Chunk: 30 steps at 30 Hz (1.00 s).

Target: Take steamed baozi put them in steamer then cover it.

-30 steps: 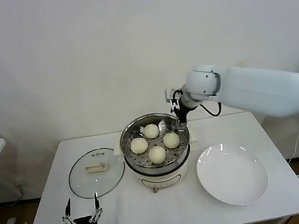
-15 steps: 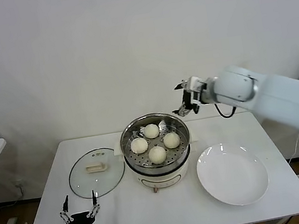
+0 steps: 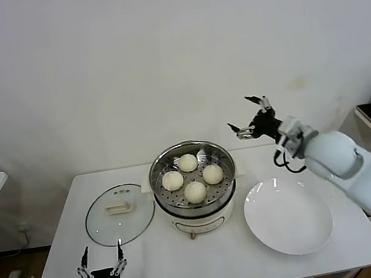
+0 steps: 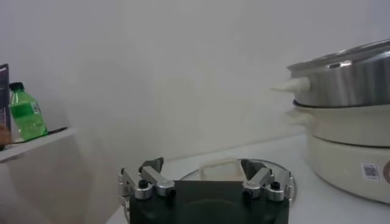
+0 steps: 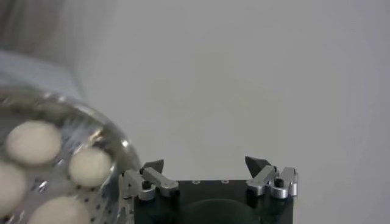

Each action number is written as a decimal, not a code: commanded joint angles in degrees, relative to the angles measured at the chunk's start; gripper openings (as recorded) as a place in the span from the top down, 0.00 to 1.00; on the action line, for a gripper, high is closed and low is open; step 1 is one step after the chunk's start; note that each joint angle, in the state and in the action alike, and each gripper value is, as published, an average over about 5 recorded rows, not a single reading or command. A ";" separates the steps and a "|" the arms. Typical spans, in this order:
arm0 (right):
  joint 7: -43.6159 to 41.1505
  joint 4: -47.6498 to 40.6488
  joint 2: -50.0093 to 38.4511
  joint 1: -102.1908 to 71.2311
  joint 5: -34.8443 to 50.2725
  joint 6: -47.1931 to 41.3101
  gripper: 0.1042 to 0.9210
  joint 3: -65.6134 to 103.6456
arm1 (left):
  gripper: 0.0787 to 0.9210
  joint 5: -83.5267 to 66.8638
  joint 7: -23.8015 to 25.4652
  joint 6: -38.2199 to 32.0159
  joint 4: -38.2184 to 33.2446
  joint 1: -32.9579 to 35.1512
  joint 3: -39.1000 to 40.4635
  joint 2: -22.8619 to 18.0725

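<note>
Four baozi point(image 3: 191, 176) sit in the steamer point(image 3: 194, 188), below and left of the right gripper's point(image 3: 250, 117) wide, empty jaws. Left gripper point(image 3: 103, 266), jaws wide, hovers just before the cover point(image 3: 118, 214).

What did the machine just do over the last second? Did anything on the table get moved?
The right pincer, which was down at the far rim of the steamer, has lifted and pulled away to the right. It is open and holds nothing. The four baozi sit in the steamer as before. The cover, the plate and the open left pincer near the table's front edge barely changed.
</note>
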 commanded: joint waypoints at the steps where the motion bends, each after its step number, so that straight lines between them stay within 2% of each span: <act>1: -5.23 0.54 19.76 -36.69 -5.28 21.87 0.12 43.00 | 0.12 1.91 0.02 -2.19 0.73 0.11 -0.05 -0.12; 8: -17.68 -0.96 32.01 -46.97 -1.42 27.77 0.12 52.51 | 0.12 10.31 -0.81 -0.63 1.49 -0.93 -0.01 2.29; 14: -23.71 0.58 34.76 -54.40 2.39 27.04 0.12 56.62 | 0.12 23.12 -2.87 1.83 4.79 -4.61 0.14 6.01; 22: -23.53 -0.65 37.71 -57.20 1.76 29.04 0.12 55.48 | 0.12 36.96 -3.61 4.05 12.64 -11.01 0.64 11.01; 30: -22.25 -1.97 39.67 -56.67 -0.13 30.87 0.12 51.70 | 0.12 43.12 -2.96 4.20 17.44 -17.50 3.79 13.20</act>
